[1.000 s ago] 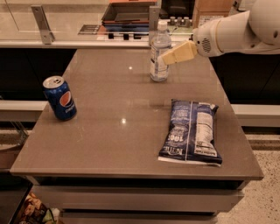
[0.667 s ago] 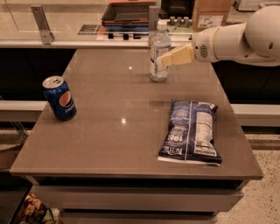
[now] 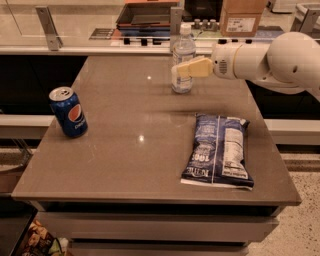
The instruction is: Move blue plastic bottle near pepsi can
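Observation:
The blue plastic bottle (image 3: 183,48), clear with a white cap, stands upright at the far middle of the table. My gripper (image 3: 184,68) reaches in from the right at the bottle's mid height and covers part of its lower front. The bottle's base rests on the table. The pepsi can (image 3: 68,112), blue with a silver top and the round logo, stands upright near the left edge, far from the bottle.
A flat dark-blue chip bag (image 3: 218,150) lies on the right front of the brown table (image 3: 130,150). My white arm (image 3: 265,60) spans the table's right rear. A counter with a tray and a cardboard box (image 3: 242,15) runs behind.
My gripper has moved left along the bottle's front, now covering more of it. The bottle, can and bag have not moved.

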### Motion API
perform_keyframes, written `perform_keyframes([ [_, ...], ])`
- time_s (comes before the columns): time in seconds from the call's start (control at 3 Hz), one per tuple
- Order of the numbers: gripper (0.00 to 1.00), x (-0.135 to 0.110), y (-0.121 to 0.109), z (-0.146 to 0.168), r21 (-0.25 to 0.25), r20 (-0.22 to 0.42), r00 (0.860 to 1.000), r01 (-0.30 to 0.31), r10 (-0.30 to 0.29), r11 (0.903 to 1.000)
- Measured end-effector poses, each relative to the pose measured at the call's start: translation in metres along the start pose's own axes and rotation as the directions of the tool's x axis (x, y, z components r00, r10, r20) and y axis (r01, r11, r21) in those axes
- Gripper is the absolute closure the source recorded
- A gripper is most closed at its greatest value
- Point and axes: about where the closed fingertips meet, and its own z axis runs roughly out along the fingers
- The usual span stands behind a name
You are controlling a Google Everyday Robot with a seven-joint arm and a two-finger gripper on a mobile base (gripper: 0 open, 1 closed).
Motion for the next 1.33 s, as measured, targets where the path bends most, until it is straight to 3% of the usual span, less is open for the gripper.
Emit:
perform_keyframes([
  [0.67,0.00,-0.009,0.004,0.034,-0.047,0.085,0.996,-0.002,0.006,0.9989],
  [1.33,0.41,-0.014,0.008,0.048,-0.079,0.102,0.995,-0.001,0.009,0.9969],
])
